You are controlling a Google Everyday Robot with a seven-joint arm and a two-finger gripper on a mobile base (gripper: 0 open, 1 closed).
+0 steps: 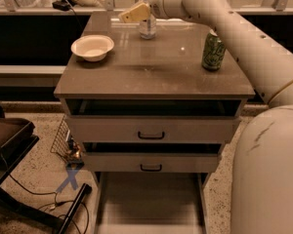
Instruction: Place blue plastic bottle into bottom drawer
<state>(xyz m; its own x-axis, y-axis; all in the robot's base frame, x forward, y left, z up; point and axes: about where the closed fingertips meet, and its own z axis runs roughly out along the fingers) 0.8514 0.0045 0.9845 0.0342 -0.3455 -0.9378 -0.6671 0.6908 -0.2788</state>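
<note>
Tan gripper (135, 13) hangs just beside the upright blue plastic bottle (147, 29).

Top of the counter (151, 65): brown, smooth, low sheen, one bright glint toward the back edge. 
bottle (147, 27) at the back edge: clear plastic, glossy. 
gripper (134, 13) just left of it, over the back edge: pale tan, matt. 
arm (244, 30): smooth off-white plastic shell (a row of small dimples along it). 
can (213, 51) near the right edge: glossy green metal. 
bowl (92, 47) near the left edge: off-white, matt. 
bottom drawer (151, 199): flat, matt grey-brown floor.
</note>
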